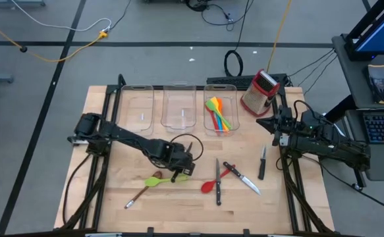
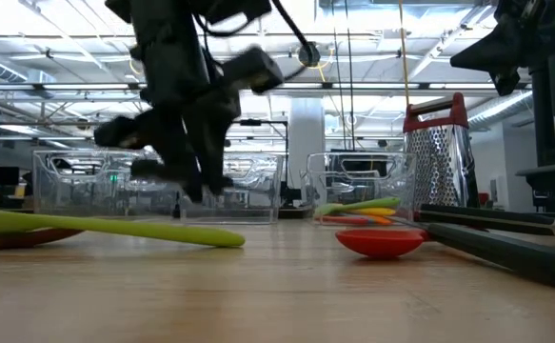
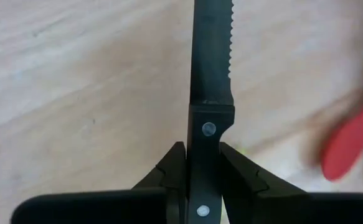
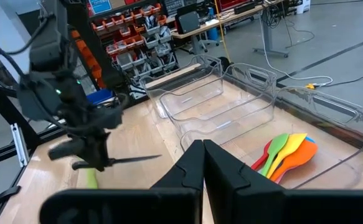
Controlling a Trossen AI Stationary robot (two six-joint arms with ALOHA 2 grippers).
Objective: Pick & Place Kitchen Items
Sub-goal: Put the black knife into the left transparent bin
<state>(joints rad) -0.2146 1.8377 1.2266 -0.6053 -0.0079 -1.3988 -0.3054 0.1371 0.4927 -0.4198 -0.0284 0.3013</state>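
Gripping a serrated knife (image 3: 210, 81) by its handle, the left gripper (image 3: 203, 171) seemingly holds it above the table (image 3: 75, 93).

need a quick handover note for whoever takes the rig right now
Left gripper: jaws shut on the handle of a black serrated knife, held above the table's front left area.
Right gripper: jaws shut, empty, waiting at the right edge of the table.
Done: coloured spatulas and spoons lie in the rightmost clear bin; the other two bins look empty.
Left: green spoon, red spoon, three more knives around and, and a brown-handled utensil are on the table.
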